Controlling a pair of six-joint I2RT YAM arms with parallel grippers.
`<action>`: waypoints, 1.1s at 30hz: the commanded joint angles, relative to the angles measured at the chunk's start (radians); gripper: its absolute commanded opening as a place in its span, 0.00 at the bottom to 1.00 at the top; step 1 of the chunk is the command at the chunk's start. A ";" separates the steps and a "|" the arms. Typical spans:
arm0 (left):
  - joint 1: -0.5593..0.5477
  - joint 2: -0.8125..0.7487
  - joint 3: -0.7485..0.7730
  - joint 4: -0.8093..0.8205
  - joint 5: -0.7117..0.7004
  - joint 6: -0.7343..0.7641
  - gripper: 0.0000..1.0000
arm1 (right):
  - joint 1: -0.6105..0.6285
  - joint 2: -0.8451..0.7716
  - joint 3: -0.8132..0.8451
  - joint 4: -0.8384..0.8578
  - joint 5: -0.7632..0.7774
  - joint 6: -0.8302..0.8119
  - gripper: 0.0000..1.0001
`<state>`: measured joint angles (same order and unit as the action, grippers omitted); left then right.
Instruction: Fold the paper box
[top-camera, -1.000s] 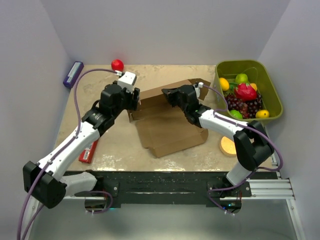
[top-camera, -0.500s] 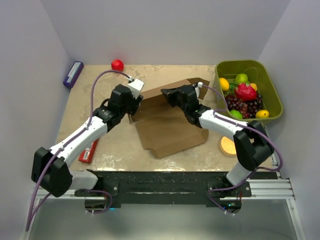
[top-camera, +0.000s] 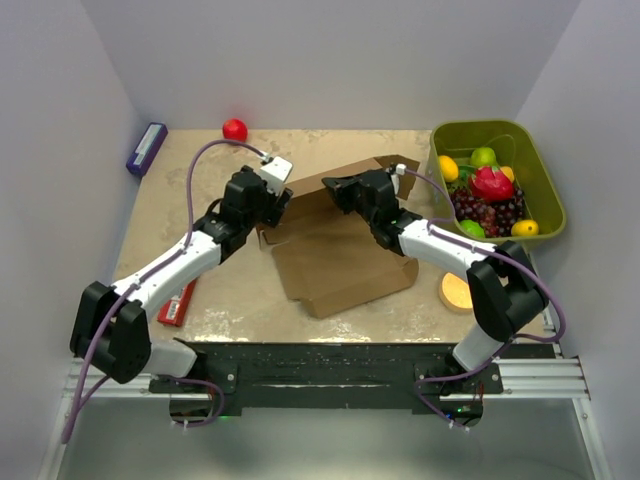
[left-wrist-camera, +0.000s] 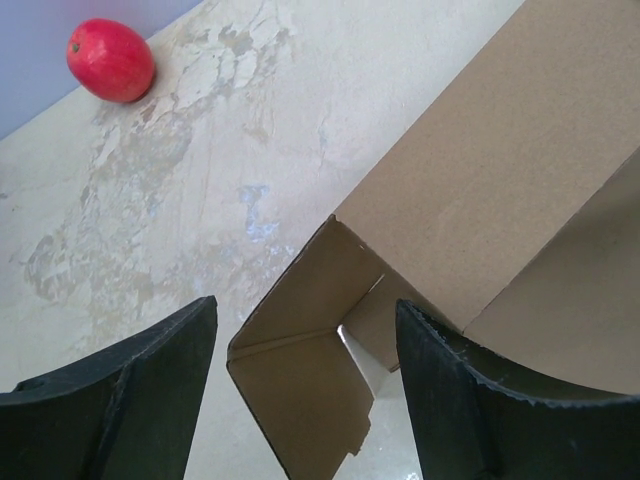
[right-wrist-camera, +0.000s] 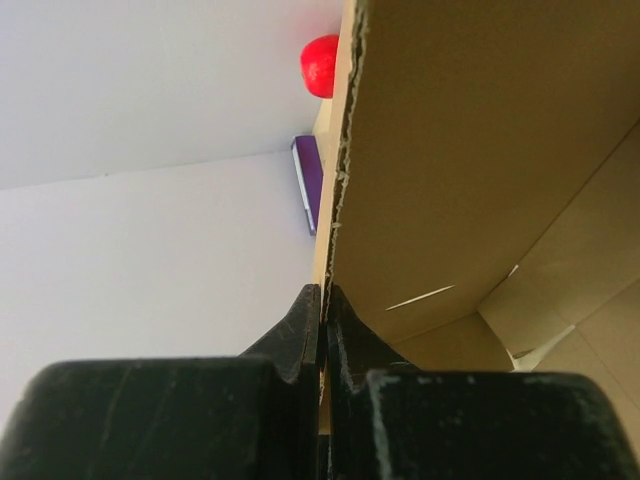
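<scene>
Top external view: the paper box (top-camera: 340, 255) lies mid-table between both arms, its far panel standing up. The right gripper (right-wrist-camera: 322, 300) is pressed together, pinching that panel's edge. The left gripper (left-wrist-camera: 305, 312) stands spread, straddling the box's left corner without touching it.

The top camera looks down from high over the near edge onto the whole desk (top-camera: 235, 285), while both wrist cameras sit close to the box (top-camera: 340, 255), left facing its left flap, right along its raised wall, all sharing the ball (top-camera: 235, 129) beyond it.
</scene>
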<state>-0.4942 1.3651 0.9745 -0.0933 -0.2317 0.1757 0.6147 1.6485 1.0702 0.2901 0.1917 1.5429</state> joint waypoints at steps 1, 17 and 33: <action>0.009 0.023 -0.014 0.138 0.043 -0.044 0.77 | 0.003 -0.024 -0.023 0.043 -0.017 -0.018 0.00; 0.008 -0.147 -0.011 0.022 0.099 -0.116 0.83 | 0.003 -0.021 -0.027 0.029 -0.011 -0.001 0.00; -0.152 -0.222 -0.138 0.012 0.227 -0.404 0.61 | 0.003 -0.036 -0.023 0.004 0.014 -0.007 0.00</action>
<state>-0.6296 1.1572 0.9276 -0.1768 -0.0681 -0.0967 0.6109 1.6485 1.0466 0.3088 0.1905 1.5452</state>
